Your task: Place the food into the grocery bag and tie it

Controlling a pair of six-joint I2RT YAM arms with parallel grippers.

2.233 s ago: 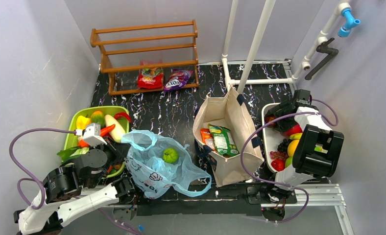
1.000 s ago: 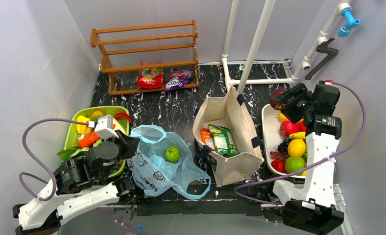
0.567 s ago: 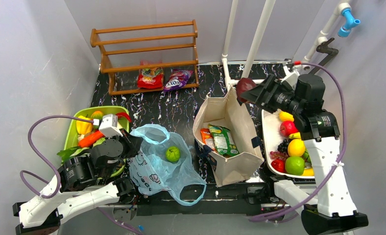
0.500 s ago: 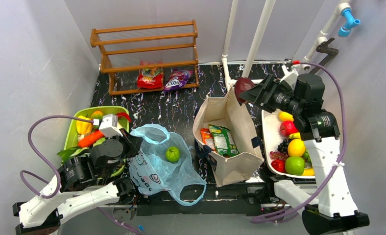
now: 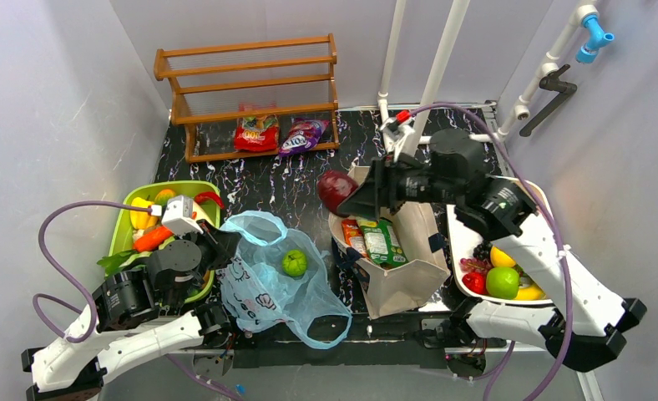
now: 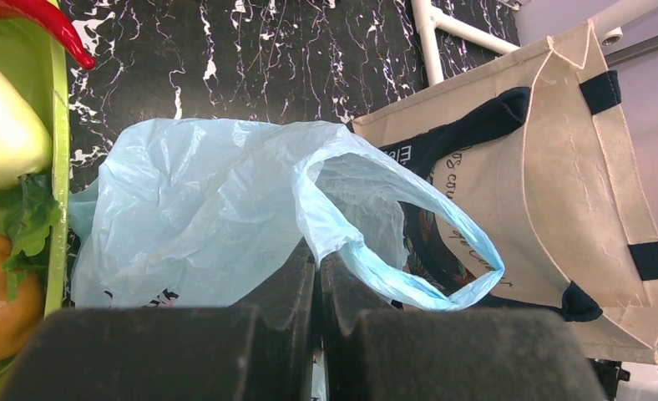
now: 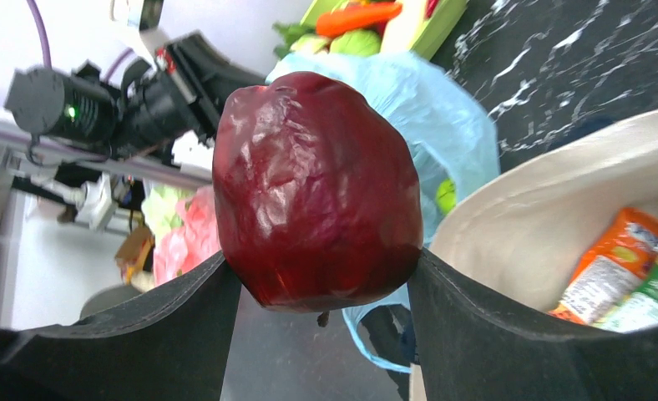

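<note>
The light-blue grocery bag (image 5: 267, 288) lies open on the black table, with a green round fruit (image 5: 292, 263) inside it. My left gripper (image 5: 224, 248) is shut on the bag's rim at the base of one loop handle (image 6: 409, 276). In the left wrist view the gripper (image 6: 319, 255) pinches the thin film (image 6: 200, 209). My right gripper (image 5: 348, 196) is shut on a dark red apple (image 5: 336, 190), held in the air by the tote's far-left corner. In the right wrist view the apple (image 7: 317, 184) fills the right gripper (image 7: 321, 261).
A beige canvas tote (image 5: 411, 209) stands right of the bag and holds orange (image 5: 352, 236) and green (image 5: 382, 240) snack packets. A green basket (image 5: 124, 219) of vegetables is on the left, a white fruit tray (image 5: 462, 244) on the right. A wooden rack (image 5: 250, 92) and white pipes (image 5: 432, 83) stand behind.
My right arm has swung left from the fruit tray with the red apple, across the tote toward the bag. The left arm keeps its hold on the bag, nearly still.
</note>
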